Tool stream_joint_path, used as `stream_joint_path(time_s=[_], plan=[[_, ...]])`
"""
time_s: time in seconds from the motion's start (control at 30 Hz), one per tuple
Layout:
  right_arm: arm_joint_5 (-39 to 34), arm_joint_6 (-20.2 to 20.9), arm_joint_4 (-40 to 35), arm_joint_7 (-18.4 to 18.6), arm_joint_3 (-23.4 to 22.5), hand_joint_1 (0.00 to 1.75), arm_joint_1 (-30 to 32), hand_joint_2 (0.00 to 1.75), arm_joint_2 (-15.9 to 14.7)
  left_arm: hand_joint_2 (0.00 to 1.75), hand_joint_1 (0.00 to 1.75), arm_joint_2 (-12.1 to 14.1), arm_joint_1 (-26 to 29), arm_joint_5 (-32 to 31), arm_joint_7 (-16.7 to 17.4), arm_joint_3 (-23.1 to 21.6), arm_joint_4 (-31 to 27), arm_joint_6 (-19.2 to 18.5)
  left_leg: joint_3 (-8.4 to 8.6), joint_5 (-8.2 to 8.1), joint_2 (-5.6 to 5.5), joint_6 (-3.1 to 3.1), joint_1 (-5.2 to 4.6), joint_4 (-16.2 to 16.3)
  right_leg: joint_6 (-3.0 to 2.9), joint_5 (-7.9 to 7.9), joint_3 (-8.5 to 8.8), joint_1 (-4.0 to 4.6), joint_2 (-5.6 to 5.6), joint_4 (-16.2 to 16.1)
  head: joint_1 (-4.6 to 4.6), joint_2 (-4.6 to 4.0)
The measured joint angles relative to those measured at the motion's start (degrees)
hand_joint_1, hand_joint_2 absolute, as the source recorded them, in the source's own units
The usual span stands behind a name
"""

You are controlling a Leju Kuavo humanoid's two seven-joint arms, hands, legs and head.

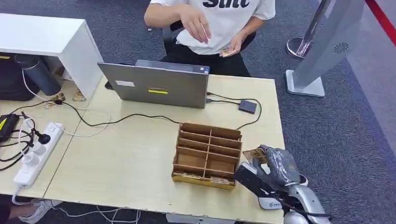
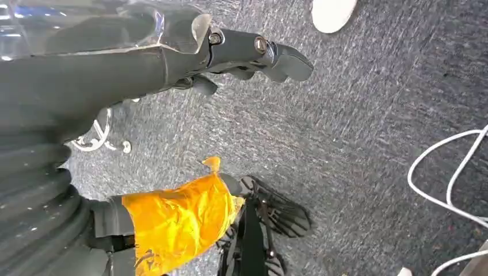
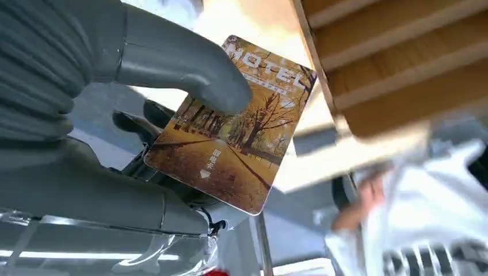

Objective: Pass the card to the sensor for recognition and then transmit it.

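A hotel key card [image 3: 230,126] printed with autumn trees is pinched in my right hand [image 3: 86,144], the thumb [image 3: 190,63] pressing on its face. In the head view the right hand [image 1: 275,166] hovers over the table's near right corner. The card [image 1: 254,155] sticks out toward the wooden slotted box [image 1: 207,154]. A small black sensor [image 1: 247,106] lies on the table's far right, cabled to the laptop [image 1: 156,83]. My left hand [image 2: 172,52] hangs over grey carpet with its fingers extended and nothing in them.
A person [image 1: 218,9] sits behind the laptop, one hand raised and the other holding cards [image 1: 228,52]. A power strip [image 1: 38,154] with cables lies at the left, by a white cabinet [image 1: 39,35]. A grey kiosk stand [image 1: 325,42] rises at the far right.
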Motion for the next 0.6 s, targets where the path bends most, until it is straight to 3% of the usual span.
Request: stream_joint_path(time_s=[0.17,0.3,0.43,0.6], plan=[[1.05,-1.33,-6.36,-1.88,-0.24,1.75,0.46,1.75,-0.17,1.75,0.0,-0.46,-0.01,-0.13,0.0,0.02,0.0,-0.24,-0.02,0.0,0.0,0.0,0.0,0.0,0.0,0.0,0.01,0.0,0.01,0.0,0.0,0.0],[0.35,-0.04,-7.6,-3.41,1.71,1.75,-3.0,1.75,-0.17,1.75,0.0,-0.15,-0.04,-1.23,-0.37,0.02,0.24,-0.24,-0.01,0.01,0.08,0.0,0.01,-0.01,-0.01,0.01,0.03,0.0,0.04,0.02,0.0,0.0],[-5.67,4.94,-2.52,-5.29,8.25,1.75,-13.45,1.75,0.26,1.75,0.0,2.2,-0.34,-3.37,-2.36,0.0,3.52,0.76,0.04,0.09,0.4,-0.11,0.02,-0.01,-0.16,0.14,-0.01,0.01,0.37,0.11,-0.04,0.0],[-13.58,8.61,9.11,-5.16,16.95,1.75,-28.06,1.75,3.57,1.75,0.0,5.49,-1.25,-5.12,-4.28,-0.35,8.57,2.12,0.08,0.25,0.36,-0.17,0.05,-0.02,-0.18,0.21,-0.06,0.03,0.39,0.16,-0.02,0.0]])
